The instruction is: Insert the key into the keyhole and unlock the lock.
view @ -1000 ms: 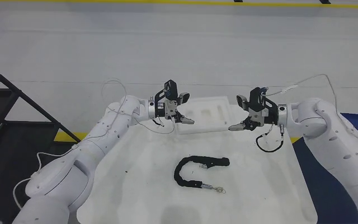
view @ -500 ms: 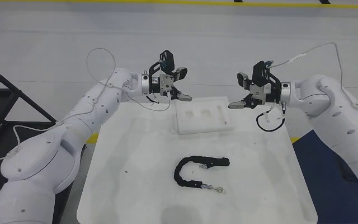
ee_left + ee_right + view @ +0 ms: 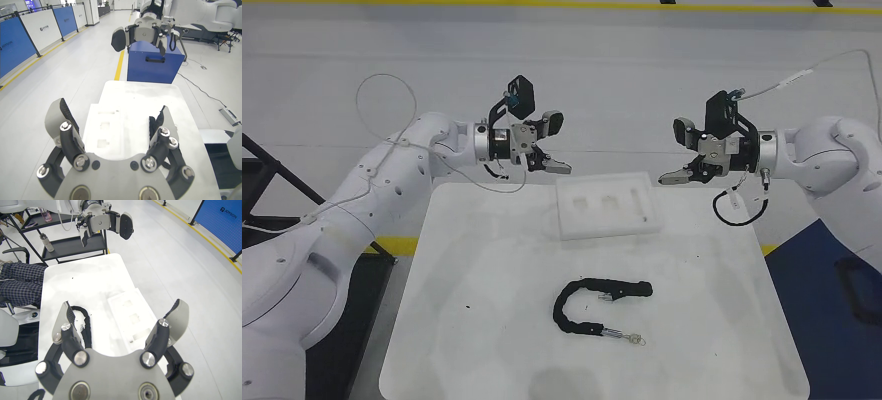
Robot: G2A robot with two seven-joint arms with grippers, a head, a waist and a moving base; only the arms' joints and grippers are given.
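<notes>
Nearest the robot, well short of both sets of jaws, the small silver key on its wire ring lies flat on the white table. It is just beside one end of the black fabric-sleeved cable lock, which is bent into a U. I cannot tell whether the key touches that end.

The trouble I expect starts here. The key is thin and lies flat, so pads coming down on it may skate over it or push it along the table instead of lifting it. The lock is limp and unheld, so it would likely swing away under a pushing key unless the other jaws pin it first. The keyhole itself cannot be made out, so lining up the key is a guess.

Farther out, the white foam tray with three recesses sits between the lock and the jaws, below the gap between them.

Farthest out, the left gripper and the right gripper hang raised at the table's far edge. They face each other across the tray with wrists roughly level and fingers pointing inward. Both pairs of jaws stand apart and hold nothing.
</notes>
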